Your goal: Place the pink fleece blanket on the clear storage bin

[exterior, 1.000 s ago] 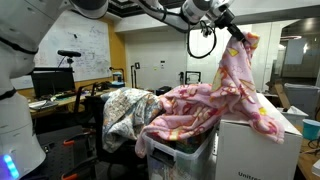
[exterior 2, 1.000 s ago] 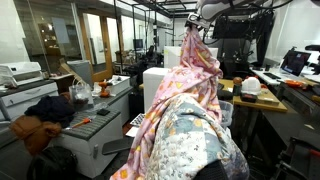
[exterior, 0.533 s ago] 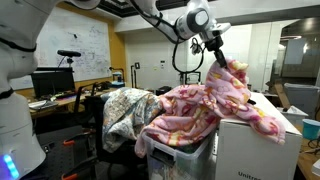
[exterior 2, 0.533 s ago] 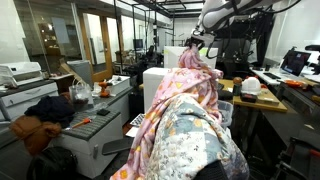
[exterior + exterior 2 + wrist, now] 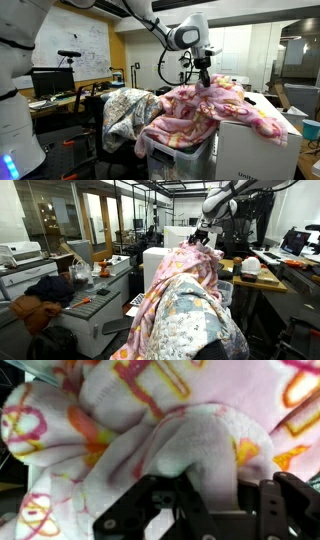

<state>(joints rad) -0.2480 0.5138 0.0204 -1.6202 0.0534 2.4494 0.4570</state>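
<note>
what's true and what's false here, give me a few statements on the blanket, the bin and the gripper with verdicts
1. The gripper is shut on a fold of the pink fleece blanket. True.
2. The pink fleece blanket lies on the floor. False: it is draped over the clear storage bin and the white box beside it.
3. A grey-white patterned blanket hangs next to the pink one. True.
4. The pink fleece blanket is plain. False: it bears yellow and orange shapes.
</note>
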